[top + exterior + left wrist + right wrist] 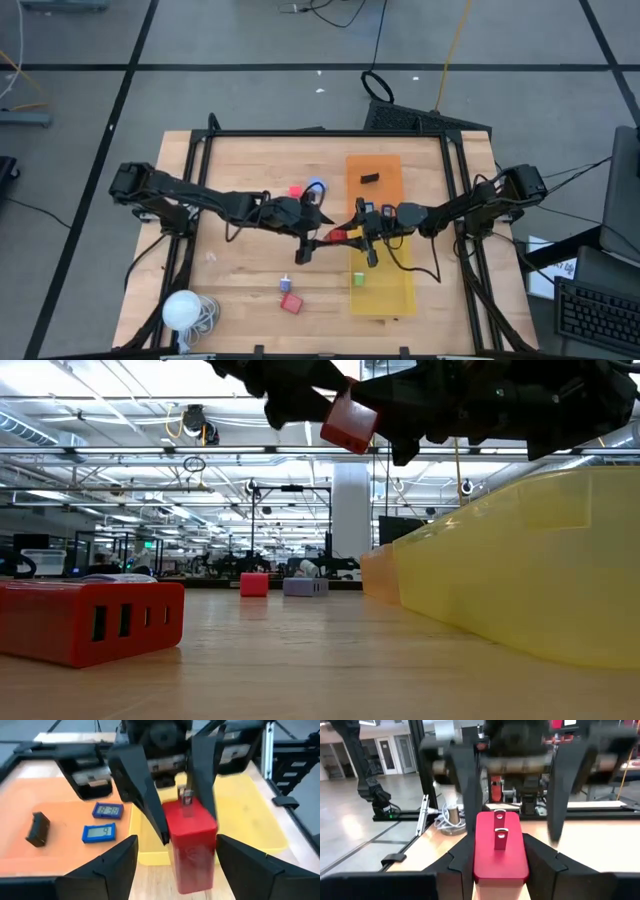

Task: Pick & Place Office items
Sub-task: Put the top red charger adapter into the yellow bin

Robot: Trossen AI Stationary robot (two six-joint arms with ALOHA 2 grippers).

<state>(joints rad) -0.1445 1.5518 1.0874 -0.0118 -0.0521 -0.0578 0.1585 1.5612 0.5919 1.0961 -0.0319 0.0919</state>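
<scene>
A red block (500,845) with two metal prongs on its top hangs above the table at the middle, beside the yellow tray (385,285). My right gripper (500,865), reaching in from the table's right, is shut on it. My left gripper (177,865), reaching in from the left, is open; its fingers stand on either side of the block's other end, apart from it. In the high view the block (338,237) shows between the two grippers. More office items lie on the wood and in the trays. My right gripper pinches the red block's two long sides (482,860) between its two fingers. The fingers come about level from the table's right and lie along the block. The block (350,422) is lifted clear of the table, slightly tilted.
The orange tray (373,165) at the far middle holds a black piece (369,178) and blue pieces (99,832). The yellow tray holds a green piece (358,279). Red (295,190) and light-blue (316,187) pieces lie far; others (290,300) near. A white ball with cord (183,310) sits near left.
</scene>
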